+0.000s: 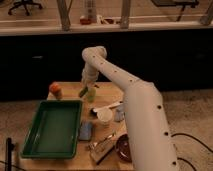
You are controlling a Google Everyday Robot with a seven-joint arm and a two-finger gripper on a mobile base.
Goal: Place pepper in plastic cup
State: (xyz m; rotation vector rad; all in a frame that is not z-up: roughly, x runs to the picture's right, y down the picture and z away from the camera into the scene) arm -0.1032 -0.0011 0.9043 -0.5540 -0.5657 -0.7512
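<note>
Hovering at the table's (67,90) far edge, your gripper (86,87) lets go of the pepper (82,92) just beside the plastic cup (91,94). Release off-centre and you could see it glance off the rim onto the tabletop.

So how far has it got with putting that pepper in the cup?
At the release, it seems: the small dark-green pepper is being let go by the gripper, off the table, at the far end of the wooden table. No longer gripped: it sits right beside the translucent yellow-green plastic cup. Left: seeing where it lands.
</note>
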